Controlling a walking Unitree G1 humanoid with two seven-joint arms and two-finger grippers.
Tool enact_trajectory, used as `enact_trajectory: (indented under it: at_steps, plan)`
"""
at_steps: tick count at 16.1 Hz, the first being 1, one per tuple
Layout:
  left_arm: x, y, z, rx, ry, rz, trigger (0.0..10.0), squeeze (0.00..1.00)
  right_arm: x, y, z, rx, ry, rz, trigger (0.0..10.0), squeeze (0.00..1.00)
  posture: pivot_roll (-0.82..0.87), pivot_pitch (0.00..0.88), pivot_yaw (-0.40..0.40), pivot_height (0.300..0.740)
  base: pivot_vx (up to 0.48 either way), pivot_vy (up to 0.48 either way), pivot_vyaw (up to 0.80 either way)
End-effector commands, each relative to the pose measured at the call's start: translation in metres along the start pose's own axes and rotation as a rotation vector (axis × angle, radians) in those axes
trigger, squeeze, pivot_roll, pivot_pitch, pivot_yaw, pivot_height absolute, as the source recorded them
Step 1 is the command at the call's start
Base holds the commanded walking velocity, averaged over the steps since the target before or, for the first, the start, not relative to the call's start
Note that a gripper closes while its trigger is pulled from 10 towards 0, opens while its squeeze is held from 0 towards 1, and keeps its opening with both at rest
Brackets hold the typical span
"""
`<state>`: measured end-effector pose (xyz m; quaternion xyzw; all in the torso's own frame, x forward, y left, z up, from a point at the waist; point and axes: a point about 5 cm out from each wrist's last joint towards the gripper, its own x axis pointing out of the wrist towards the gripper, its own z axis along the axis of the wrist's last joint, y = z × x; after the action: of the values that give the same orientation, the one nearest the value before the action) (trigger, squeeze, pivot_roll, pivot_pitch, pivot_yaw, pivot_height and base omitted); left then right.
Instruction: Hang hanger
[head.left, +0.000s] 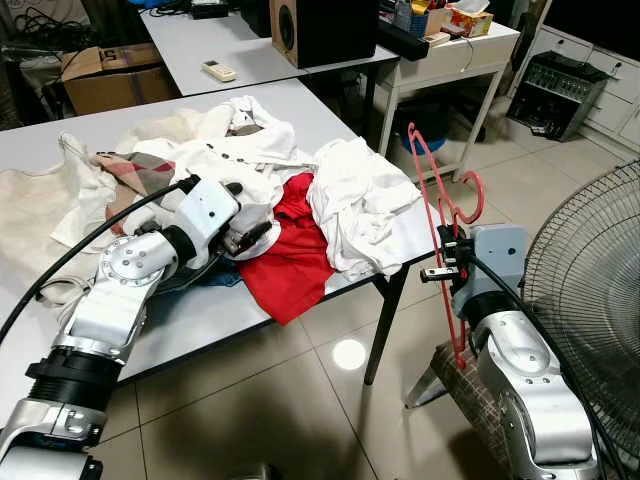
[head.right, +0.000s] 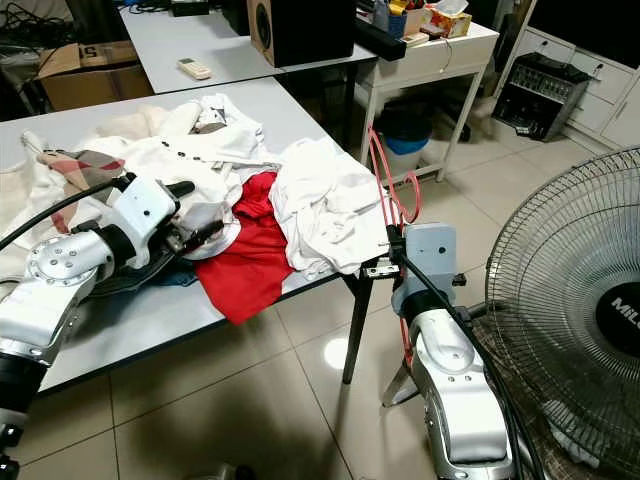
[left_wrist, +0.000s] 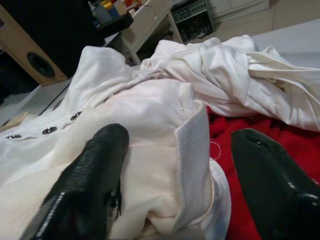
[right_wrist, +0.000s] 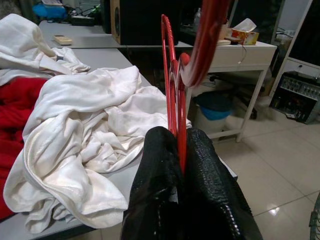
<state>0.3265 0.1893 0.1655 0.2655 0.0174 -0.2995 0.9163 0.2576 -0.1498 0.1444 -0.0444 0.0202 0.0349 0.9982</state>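
Our right gripper (right_wrist: 181, 165) is clamped on the red hanger (head.left: 440, 215), which rises upright from between its fingers, hook end above, just off the table (head.left: 190, 330) edge. Beside it lies a white garment (head.left: 360, 205). Our left gripper (left_wrist: 175, 165) is spread wide over a cream buttoned shirt (left_wrist: 145, 165), a red cloth (head.left: 290, 260) just beyond its fingertips.
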Motion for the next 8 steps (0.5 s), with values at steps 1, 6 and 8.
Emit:
enact_trajectory:
  at_steps: [1,6,8]
  plan:
    - [-0.0012,0.0008,-0.0005,-0.01,0.005,0.021,0.0,0.0,-0.0023,-0.0033,0.0018,-0.005,-0.004,-0.01,10.0,0.0,-0.06,0.0,0.033,0.74,0.0,0.0,0.0]
    - [0.0013,-0.0048,-0.0022,-0.017,0.009,0.053,0.0,0.0,-0.004,-0.0032,0.0024,0.008,-0.009,-0.018,10.0,0.0,-0.06,0.0,0.031,0.74,0.0,0.0,0.0]
    - [0.0023,-0.0064,-0.0023,-0.018,0.01,0.058,0.0,0.0,-0.0041,-0.0023,0.0032,0.012,-0.016,-0.011,10.0,0.0,-0.06,0.0,0.026,0.74,0.0,0.0,0.0]
